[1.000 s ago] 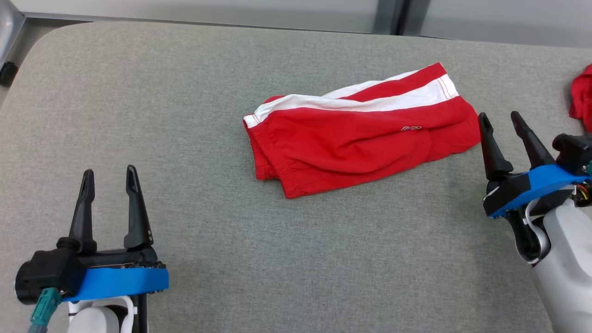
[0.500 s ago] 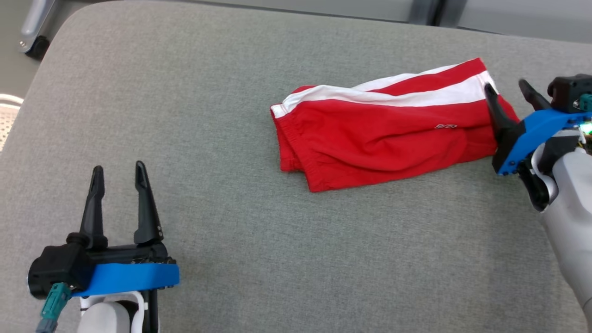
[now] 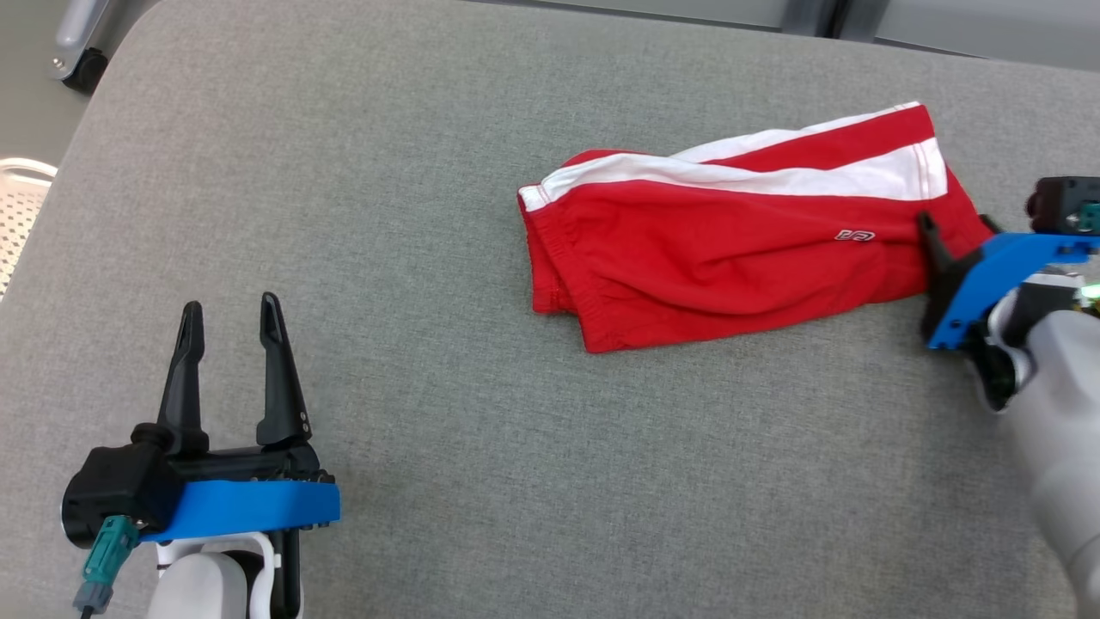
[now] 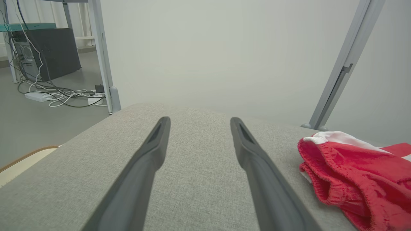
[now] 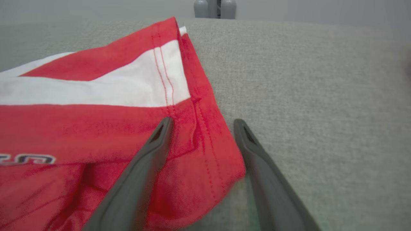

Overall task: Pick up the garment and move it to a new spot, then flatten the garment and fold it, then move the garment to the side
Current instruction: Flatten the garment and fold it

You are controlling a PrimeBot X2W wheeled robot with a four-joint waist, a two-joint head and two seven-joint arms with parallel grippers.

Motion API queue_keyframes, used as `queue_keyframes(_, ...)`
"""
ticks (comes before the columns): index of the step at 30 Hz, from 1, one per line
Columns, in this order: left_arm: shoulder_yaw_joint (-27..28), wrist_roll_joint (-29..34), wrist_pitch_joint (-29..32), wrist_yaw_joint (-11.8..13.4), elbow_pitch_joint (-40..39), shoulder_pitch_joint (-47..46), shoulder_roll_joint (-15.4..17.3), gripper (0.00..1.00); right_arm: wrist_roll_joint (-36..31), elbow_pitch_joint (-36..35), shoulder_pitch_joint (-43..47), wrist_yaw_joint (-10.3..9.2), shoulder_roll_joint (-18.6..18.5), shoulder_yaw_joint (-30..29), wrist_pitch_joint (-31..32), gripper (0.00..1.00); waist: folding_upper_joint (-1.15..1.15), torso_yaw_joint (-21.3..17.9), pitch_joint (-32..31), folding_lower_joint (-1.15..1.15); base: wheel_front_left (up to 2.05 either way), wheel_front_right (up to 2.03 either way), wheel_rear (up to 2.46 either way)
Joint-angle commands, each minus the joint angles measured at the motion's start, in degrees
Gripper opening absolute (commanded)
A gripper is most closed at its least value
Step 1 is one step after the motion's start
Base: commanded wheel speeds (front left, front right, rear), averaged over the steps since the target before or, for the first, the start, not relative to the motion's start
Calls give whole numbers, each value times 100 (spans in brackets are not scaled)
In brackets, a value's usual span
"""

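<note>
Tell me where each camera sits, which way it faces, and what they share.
Head view: on the head, looking down at the grey table and red shorts; left hand lower left, right hand at the shorts' right end.
Left wrist view: on the left wrist, looking along its open fingers across the table; waistband at right.
Right wrist view: on the right wrist, looking along open fingers straddling the shorts' hem.
All three show the shorts.

Bright, even, diffuse light, faint soft shadows on the grey counter [image 3: 412,215], head view sharp, right wrist view's fingers [image 5: 138,179] and red shorts [image 5: 80,134] blurred up close.
</note>
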Motion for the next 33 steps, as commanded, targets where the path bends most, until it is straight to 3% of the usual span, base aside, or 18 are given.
queue_keyframes(1,13,-21,-12,9,12,-93,-9,100,132,48,113,8,270,40,98,45,0,-27,-12,0,0,0,0)
queue_keyframes(2,21,-20,-12,6,18,-86,-8,100,225,-35,128,9,343,61,37,19,0,-43,-14,0,0,0,0)
queue_keyframes(3,25,-16,-12,-1,30,-81,-8,100,293,-101,142,8,365,97,-1,0,0,-60,-20,0,0,0,0)
queue_keyframes(8,11,3,-13,-15,57,-93,-9,100,490,-207,178,6,388,286,-197,0,0,-122,-83,0,0,0,0)
queue_keyframes(16,155,96,-12,-22,113,190,-8,100,855,-331,611,1,55,322,-824,0,0,-426,-481,0,0,0,0)
queue_keyframes(26,285,311,-12,-78,78,440,-9,100,1651,-1322,1745,1,-720,306,-1011,0,0,-911,-790,0,0,0,0)
queue_keyframes(33,377,406,-12,-139,100,434,-7,100,1680,-1967,1993,1,-781,355,-1014,0,0,-1023,-783,0,0,0,0)
